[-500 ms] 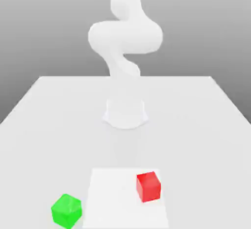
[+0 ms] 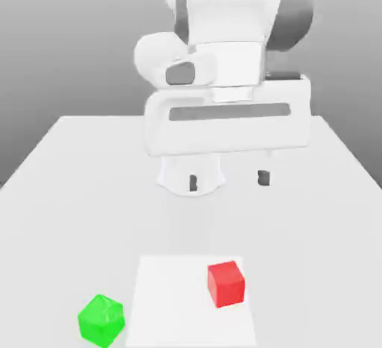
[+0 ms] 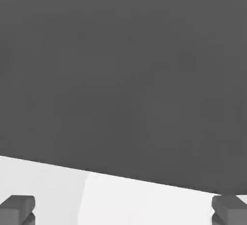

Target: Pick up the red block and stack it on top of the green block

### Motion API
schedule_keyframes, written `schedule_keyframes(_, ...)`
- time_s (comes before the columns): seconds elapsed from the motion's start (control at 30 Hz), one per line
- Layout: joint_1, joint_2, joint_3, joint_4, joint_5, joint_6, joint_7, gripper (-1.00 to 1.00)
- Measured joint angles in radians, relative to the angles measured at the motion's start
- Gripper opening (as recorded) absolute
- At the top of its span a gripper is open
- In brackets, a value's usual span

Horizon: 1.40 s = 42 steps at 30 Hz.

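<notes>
Two blocks are seen in the exterior view: the red block [image 2: 226,285] is set on a pale square [image 2: 168,302], towards two o'clock from its centre as pictured, and the green block [image 2: 101,321] is placed beyond the square, just past eight o'clock from the red one. The claw [image 2: 228,180] is shown at twelve o'clock from the red block in that picture, released, its tips spread well apart with nothing gripped between them. Before any descent, the claw should be centred over the red block, and the wrist should be turned until the pads are square to two opposite faces, since the block is set slightly askew to the square's edges. The lowering is best done straight down, with both tips kept clear of the top edges, and the squeeze made only once the sides are well straddled; if closed off-centre, the block could be twisted or pushed aside. In the hand view, both tips are likewise seen wide apart, with part of a pale surface [image 3: 149,202] beyond, so alignment is better judged once the red block can be sighted between them.
</notes>
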Motion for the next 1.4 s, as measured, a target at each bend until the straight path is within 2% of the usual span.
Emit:
schedule_keyframes(0.17, 0.025, 0.181, 0.009, -0.086, -0.015, 0.101, -0.020, 0.00)
schedule_keyframes(0.37, 0.033, 0.399, -0.003, -0.075, -0.035, 0.277, -0.011, 0.00)
schedule_keyframes(0.4, 0.033, 0.424, -0.003, -0.071, -0.037, 0.299, -0.009, -1.00)
schedule_keyframes(0.63, 0.032, 0.426, -0.003, -0.071, -0.041, 0.300, -0.006, -1.00)
schedule_keyframes(0.83, 0.024, 0.237, 0.007, -0.097, -0.022, 0.138, -0.015, -1.00)
schedule_keyframes(1.4, -0.145, 0.269, -0.158, 0.096, 0.014, -0.025, 0.625, -1.00)
